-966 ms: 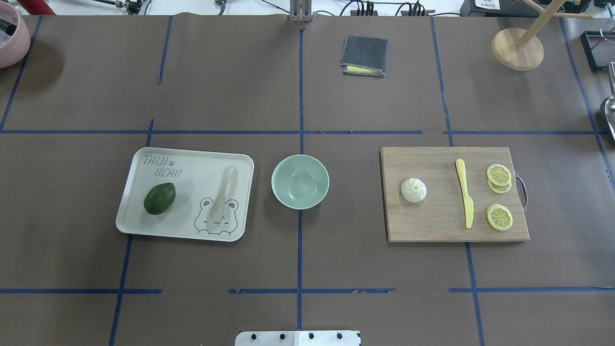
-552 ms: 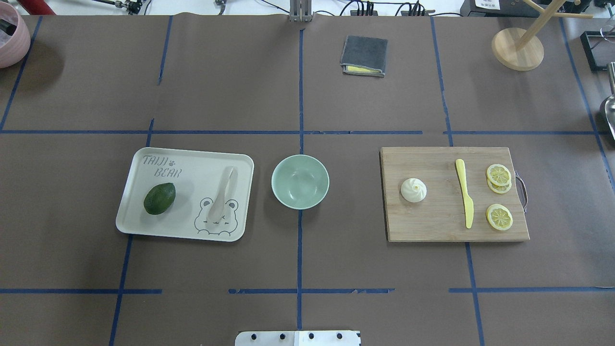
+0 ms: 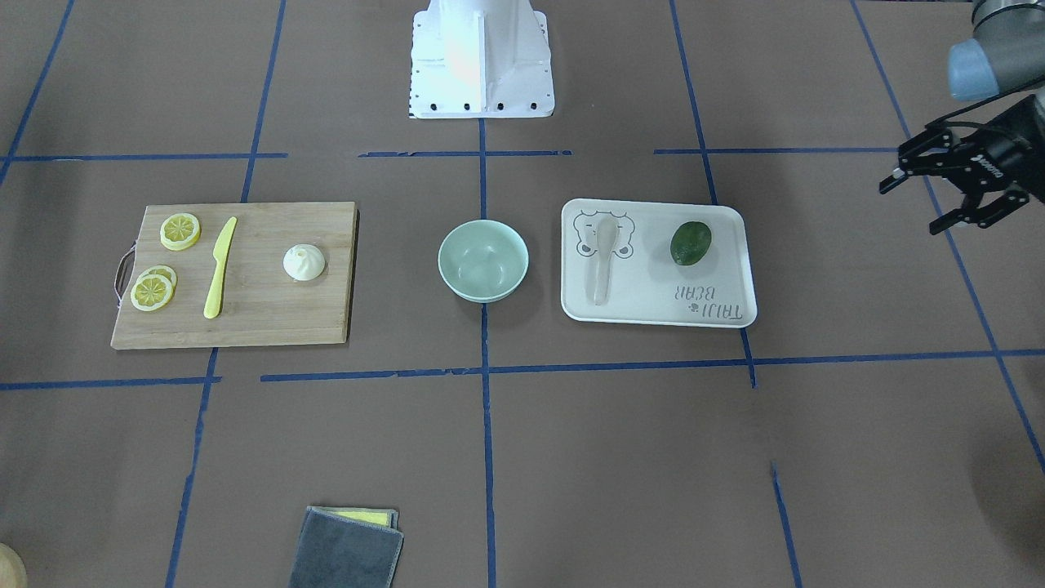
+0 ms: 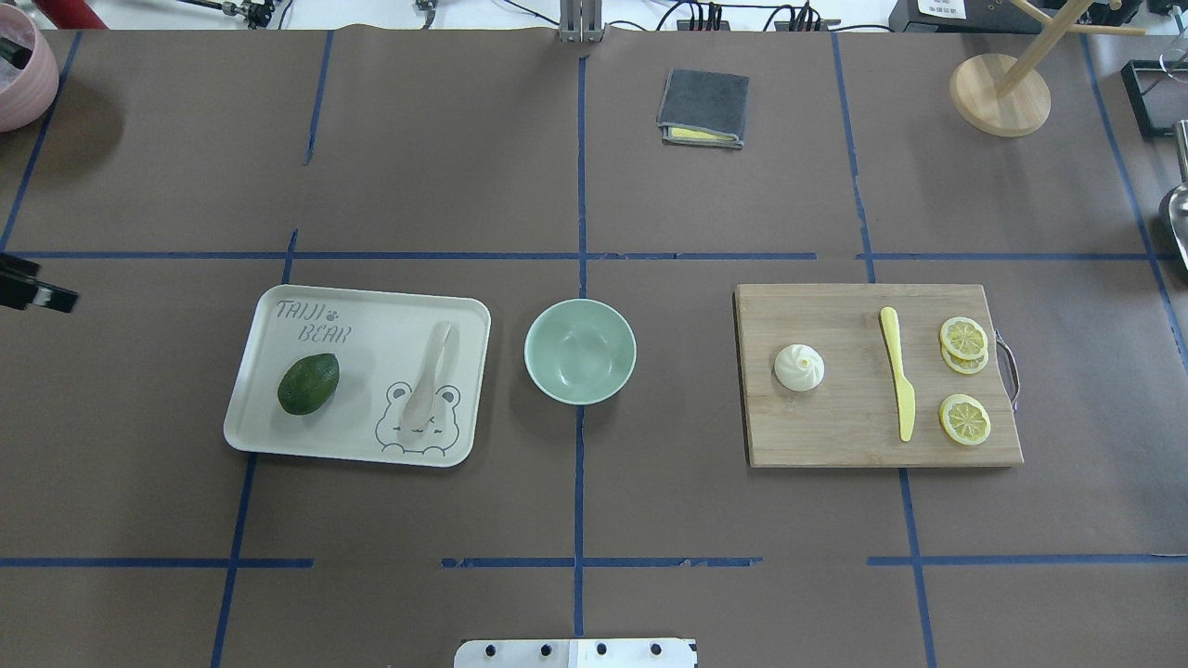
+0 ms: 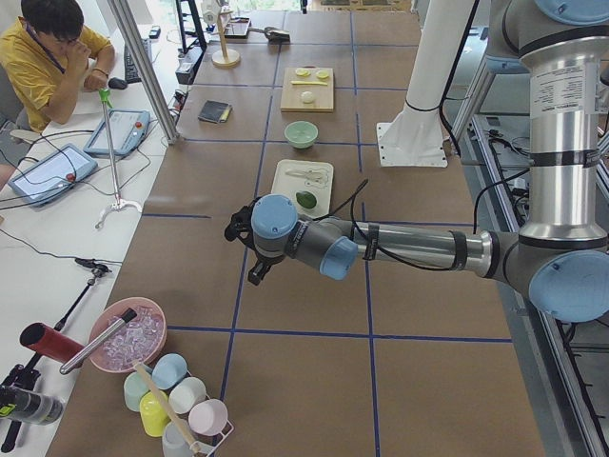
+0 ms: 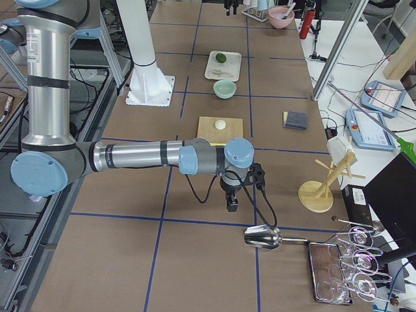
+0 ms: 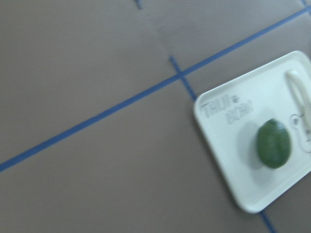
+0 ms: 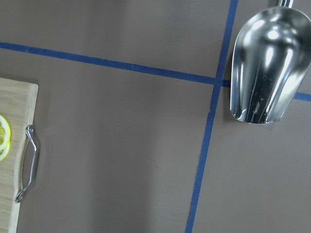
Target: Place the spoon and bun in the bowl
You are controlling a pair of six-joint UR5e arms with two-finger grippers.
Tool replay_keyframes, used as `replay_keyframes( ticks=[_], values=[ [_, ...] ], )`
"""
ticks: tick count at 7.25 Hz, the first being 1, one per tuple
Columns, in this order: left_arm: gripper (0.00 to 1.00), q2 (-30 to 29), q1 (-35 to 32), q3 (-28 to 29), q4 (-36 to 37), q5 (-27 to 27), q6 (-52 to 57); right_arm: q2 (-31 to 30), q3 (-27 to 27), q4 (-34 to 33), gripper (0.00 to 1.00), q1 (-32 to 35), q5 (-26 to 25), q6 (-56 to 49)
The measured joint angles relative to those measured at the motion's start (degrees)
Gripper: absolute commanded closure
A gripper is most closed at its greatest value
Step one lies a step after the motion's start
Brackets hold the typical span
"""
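Observation:
The cream spoon lies on the bear-printed tray, scoop toward the robot; it also shows in the front view. The white pleated bun sits on the wooden cutting board. The mint-green bowl stands empty between tray and board. My left gripper is open and empty, above the table well left of the tray; only its tip shows at the overhead view's left edge. My right gripper hangs beyond the board's far side; it is open.
A dark green avocado lies on the tray. A yellow knife and lemon slices lie on the board. A folded grey cloth, a wooden stand, a pink bowl and a metal scoop sit at the edges.
The tip of my left gripper has come into the overhead view at its left edge. The spoon, bun and bowl have not moved.

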Motion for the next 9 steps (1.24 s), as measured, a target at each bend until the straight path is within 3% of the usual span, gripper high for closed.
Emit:
replay_keyframes(
  ticks=[2, 4, 6, 7, 9],
  values=[
    [0.01, -7.6, 11.4, 0.3, -3.0, 7.1, -15.8, 0.1, -0.1, 0.0, 0.0, -0.1, -0.1, 0.0],
    [0.04, -14.8, 21.7, 1.2, 0.9, 17.0, -26.2, 0.1, -0.3, 0.0, 0.0, -0.2, -0.1, -0.1],
    [0.06, -22.4, 27.9, 2.2, 14.5, 27.3, -27.2, 0.1, -0.5, 0.0, 0.0, -0.5, -0.3, -0.1],
    [0.06, -24.6, 30.2, 3.6, 18.0, 32.2, -26.4, 0.1, -0.8, 0.0, 0.0, -0.7, -0.3, -0.1],
    [0.08, -27.2, 31.9, 6.4, 20.1, 35.8, -25.0, 0.2, -1.2, 0.1, 0.0, -1.3, -0.3, 0.0]
  ],
)
